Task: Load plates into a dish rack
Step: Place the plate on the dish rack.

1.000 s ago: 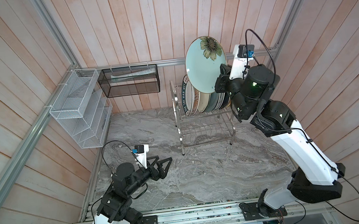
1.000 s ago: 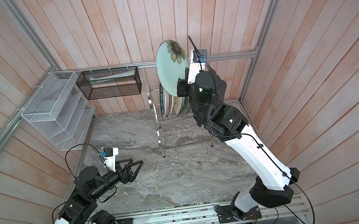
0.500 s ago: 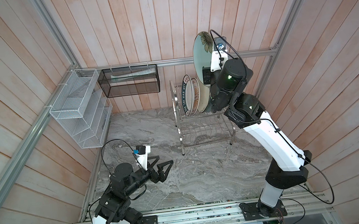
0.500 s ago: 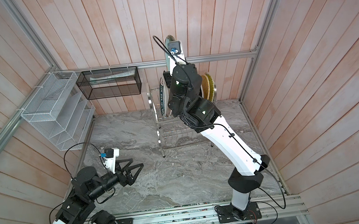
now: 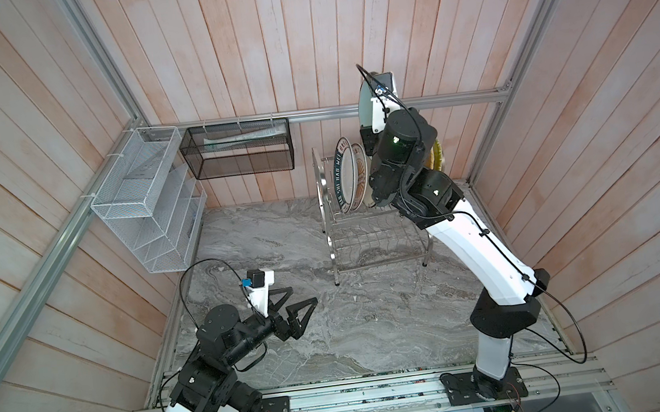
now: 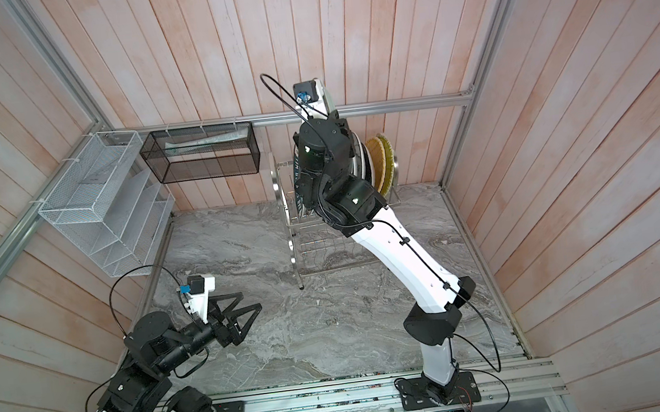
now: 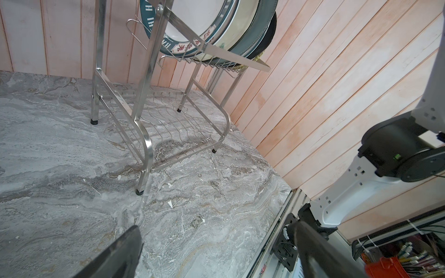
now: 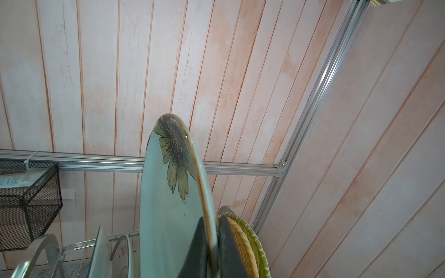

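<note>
Mostly loaded: rack (image 7: pixel 147 142) at far edge of table (image 5: pixel 334 340) already holding several plates (image 5: pixel 347 178); blue plate (image 8: pixel 166 228) pinched in right gripper (image 8: pixel 213 243) above them, unslotted; left gripper (image 5: pixel 303 294) wide, empty.

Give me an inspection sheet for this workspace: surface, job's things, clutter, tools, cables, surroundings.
Surface: grey marble tabletop, scattered small white chips.
Job's things: dish rack upright; lettered plate and woven plates among those in its upper tier, lower tier bare; blue flower plate held upright over the rack.
Clutter: nothing seen besides chips.
Tools: left tool open, empty, above tabletop; right tool shut on blue flower plate's rim.
Cables: black cable loops off each arm, no snag seen.
Surroundings: plank walls; white mesh basket, black mesh box hung there.
</note>
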`<state>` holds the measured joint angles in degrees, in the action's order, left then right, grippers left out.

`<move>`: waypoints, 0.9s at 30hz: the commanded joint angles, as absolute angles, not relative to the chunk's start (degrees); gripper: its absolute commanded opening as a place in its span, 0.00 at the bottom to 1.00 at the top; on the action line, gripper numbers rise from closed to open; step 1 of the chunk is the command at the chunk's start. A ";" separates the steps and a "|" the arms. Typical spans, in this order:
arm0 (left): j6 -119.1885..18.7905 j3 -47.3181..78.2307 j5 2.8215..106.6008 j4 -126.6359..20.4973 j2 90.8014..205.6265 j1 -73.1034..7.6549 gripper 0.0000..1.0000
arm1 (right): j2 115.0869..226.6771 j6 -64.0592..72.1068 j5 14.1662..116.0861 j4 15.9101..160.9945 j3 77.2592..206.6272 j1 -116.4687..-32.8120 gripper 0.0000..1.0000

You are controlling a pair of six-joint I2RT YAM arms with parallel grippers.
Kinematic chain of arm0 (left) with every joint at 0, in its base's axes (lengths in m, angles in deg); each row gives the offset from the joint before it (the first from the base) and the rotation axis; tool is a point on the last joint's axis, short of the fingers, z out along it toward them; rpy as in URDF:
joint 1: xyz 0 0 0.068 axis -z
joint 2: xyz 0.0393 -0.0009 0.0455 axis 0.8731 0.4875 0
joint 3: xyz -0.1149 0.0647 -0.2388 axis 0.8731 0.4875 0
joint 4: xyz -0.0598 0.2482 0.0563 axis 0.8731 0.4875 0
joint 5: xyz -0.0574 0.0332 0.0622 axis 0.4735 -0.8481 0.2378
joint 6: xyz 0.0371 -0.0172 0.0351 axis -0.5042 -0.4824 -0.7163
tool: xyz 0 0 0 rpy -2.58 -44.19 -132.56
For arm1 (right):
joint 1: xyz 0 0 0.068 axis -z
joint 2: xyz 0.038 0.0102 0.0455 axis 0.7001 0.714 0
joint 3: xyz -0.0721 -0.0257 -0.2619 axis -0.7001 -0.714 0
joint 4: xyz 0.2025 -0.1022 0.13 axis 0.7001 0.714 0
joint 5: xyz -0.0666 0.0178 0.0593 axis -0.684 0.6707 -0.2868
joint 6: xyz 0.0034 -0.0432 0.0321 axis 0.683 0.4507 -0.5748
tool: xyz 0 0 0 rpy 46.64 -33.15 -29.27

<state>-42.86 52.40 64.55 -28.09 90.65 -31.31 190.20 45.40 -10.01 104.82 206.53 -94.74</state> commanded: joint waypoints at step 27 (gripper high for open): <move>-44.09 52.51 67.35 -28.84 91.57 -32.72 1.00 | 193.79 20.03 -6.73 125.54 209.64 -93.22 0.00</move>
<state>-43.26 52.40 66.08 -28.11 91.44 -32.35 193.76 24.30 -6.58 127.58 207.05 -92.77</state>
